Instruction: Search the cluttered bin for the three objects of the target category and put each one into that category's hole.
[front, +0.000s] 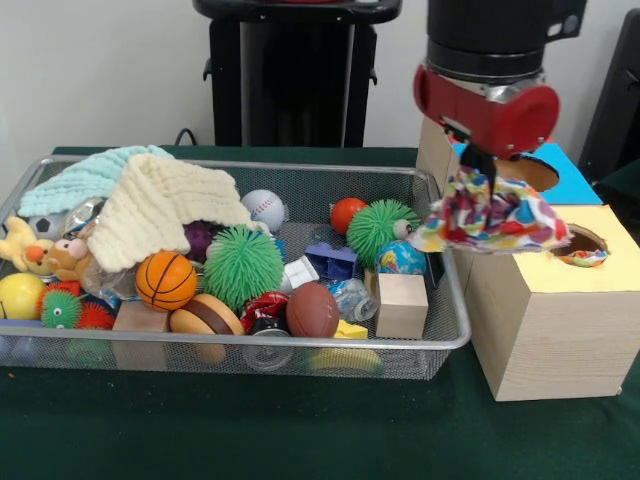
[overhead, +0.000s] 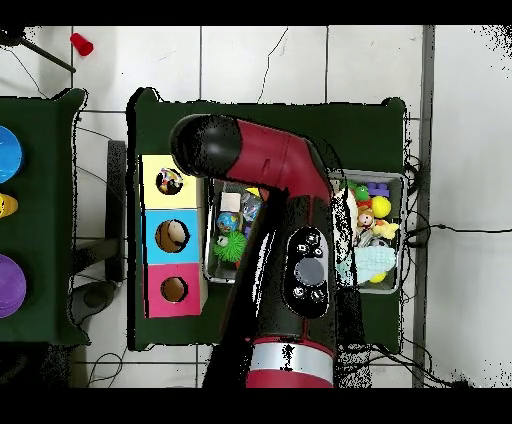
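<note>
My gripper (front: 478, 165) hangs from the red and black arm and is shut on a white bundle with multicolour spots (front: 495, 220). The bundle hangs over the gap between the right end of the wire mesh bin (front: 250, 341) and the yellow-topped wood box (front: 550, 320). It is left of the round hole (front: 580, 243) and a little above the box top. Another spotted piece shows inside that hole, also in the overhead view (overhead: 169, 181). In the overhead view the arm (overhead: 270, 170) hides the gripper, the bundle and much of the bin (overhead: 392, 180).
The bin holds a cream knitted cloth (front: 160, 205), a green spiky ball (front: 243, 265), a basketball (front: 165, 280), a wood block (front: 402, 305) and a globe ball (front: 400, 258). The blue-topped box (front: 565, 178) stands behind the yellow one; the red one (overhead: 158, 292) ends the row.
</note>
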